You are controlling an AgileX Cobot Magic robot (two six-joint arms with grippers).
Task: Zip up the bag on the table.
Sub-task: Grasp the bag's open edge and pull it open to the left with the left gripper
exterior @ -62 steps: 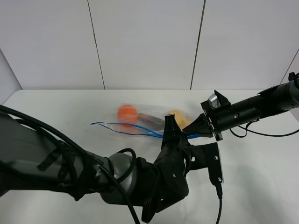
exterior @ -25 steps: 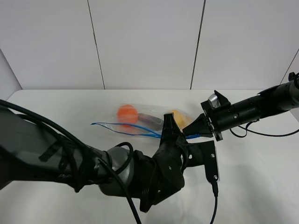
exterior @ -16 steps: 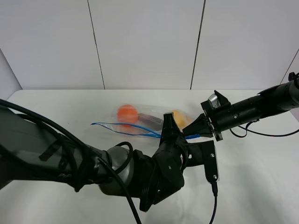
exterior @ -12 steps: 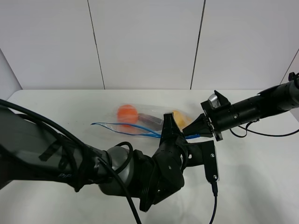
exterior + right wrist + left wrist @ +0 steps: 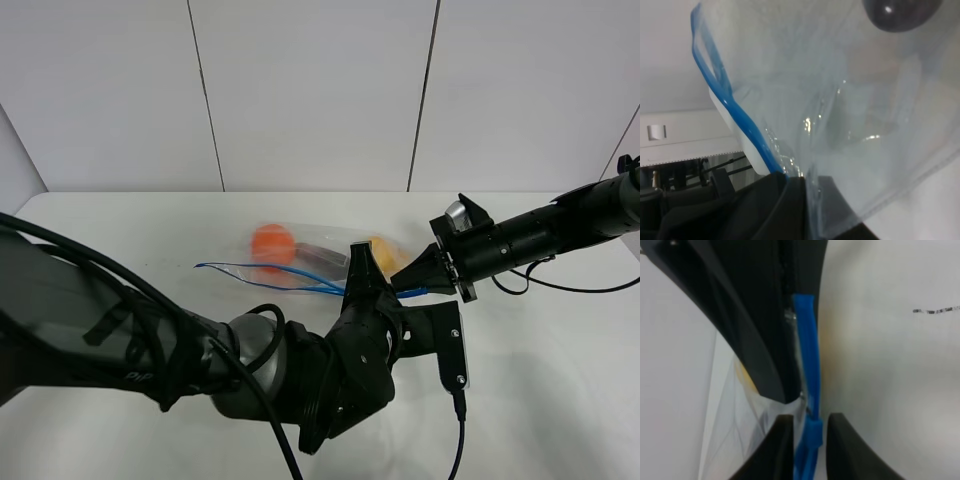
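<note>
**Booth:** What's nearest the camera?

**Me:** My left arm, big and dark, crossing the near part of the desk and reaching up the middle. My left fingers are closed on the blue zipper strip. In the wrist view the strip runs straight between the two tips, with a thicker blue bit right there.

**Booth:** And just past that?

**Me:** My right fingers, coming in from the right and clamped tight on the end of the bag. Clear film bunches out of them in the right wrist view. The two sets of tips sit near each other, with the strip between them.

**Booth:** How's the bag looking?

**Me:** It's on the desk, about the middle, clear and crinkled. The orange fruit is toward my left side, the purple fruit is in the centre, and the yellow fruit is by my right fingers. Left of my grip the blue lines stand apart, so the mouth gapes there.

**Booth:** Room to move?

**Me:** Bare white desk shows left of the bag out to the rounded corner, and also to the right. The desk's far edge lies behind the bag, meeting the pale wall panels.
</note>
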